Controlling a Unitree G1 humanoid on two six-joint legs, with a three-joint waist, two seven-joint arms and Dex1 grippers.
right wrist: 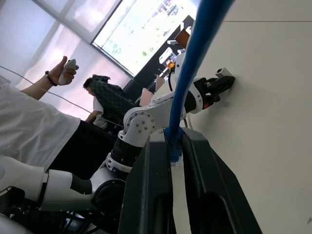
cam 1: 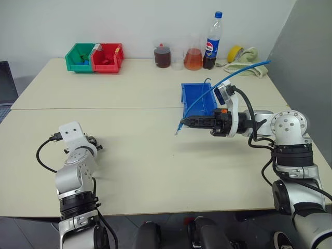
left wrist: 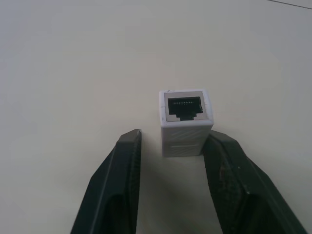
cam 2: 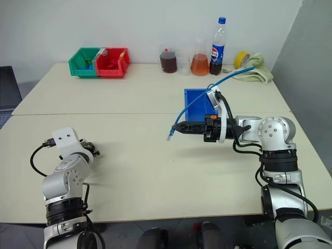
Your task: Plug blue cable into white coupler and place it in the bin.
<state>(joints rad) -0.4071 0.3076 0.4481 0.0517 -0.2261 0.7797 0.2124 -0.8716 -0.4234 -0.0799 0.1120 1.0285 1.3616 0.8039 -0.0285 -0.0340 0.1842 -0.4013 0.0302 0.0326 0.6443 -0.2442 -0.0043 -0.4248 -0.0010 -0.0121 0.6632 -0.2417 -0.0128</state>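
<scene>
Risk one: white coupler [left wrist: 185, 123] stands on the table between the left gripper [left wrist: 187, 168] fingers, one touching, the other apart; uneven closing could tip it. Right gripper [cam 1: 182, 123] clamps the blue cable [cam 1: 207, 94] near its plug, above the table beside the bin [cam 1: 190, 93]; the hanging plug may misalign.

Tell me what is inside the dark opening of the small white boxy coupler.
The white boxy plastic coupler shows a row of small metal contacts at the opening's upper edge; deeper inside is dark.

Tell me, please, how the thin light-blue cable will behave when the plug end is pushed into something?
The thin light-blue cable is probably floppy: it arcs in a long free curve behind the right gripper's fingers. The short end past that grip droops slightly, so it may bend aside under push. It looks light.
</scene>
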